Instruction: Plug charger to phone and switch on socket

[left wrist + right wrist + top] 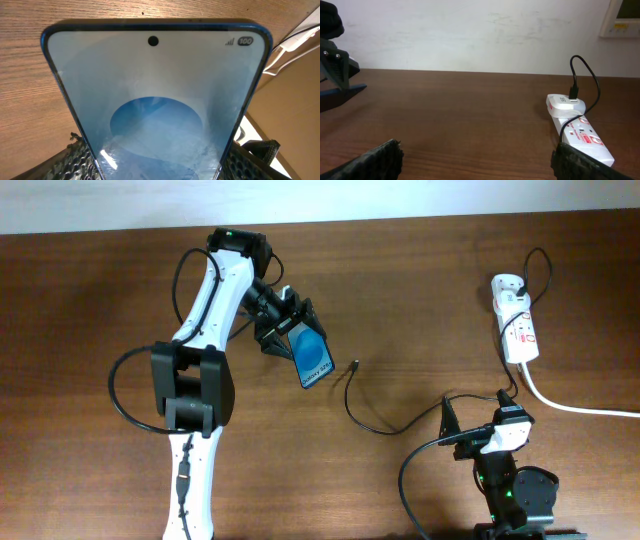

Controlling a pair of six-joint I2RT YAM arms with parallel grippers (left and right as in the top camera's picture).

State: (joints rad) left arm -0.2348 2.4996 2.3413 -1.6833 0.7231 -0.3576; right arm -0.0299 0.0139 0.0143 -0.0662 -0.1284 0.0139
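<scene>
**Overhead view.** The left claw [290, 330] is clamped on the phone [313, 358]. It grips one end, and the blue screen faces upward and slants toward the middle of the worktop [100, 280]. The charger [352, 405] lies loose on the worktop. Its tip rests just right of the phone, apart from it. The cable curves from there toward the right arm, passes close by the right claw [475, 408], and climbs to the socket [520, 325]. The socket lies at the far right of the worktop, well apart from the phone. A white cord [580, 408] leaves its near end toward the right edge.

**Left wrist view.** The phone [155, 100] fills the frame, with the punch-hole camera at the end held in the claw. The textured pads [80, 160] press on both long edges. It cannot be told whether the far end of the phone touches the worktop.

**Right wrist view.** The right claw [480, 165] stands wide apart and holds nothing, with one finger in each lower corner. Ahead and to the right lies the socket [580, 135], with a white plug block [562, 103] at its far end. The charger [585, 75] loops up out of this block. The position of the switch cannot be made out.
</scene>
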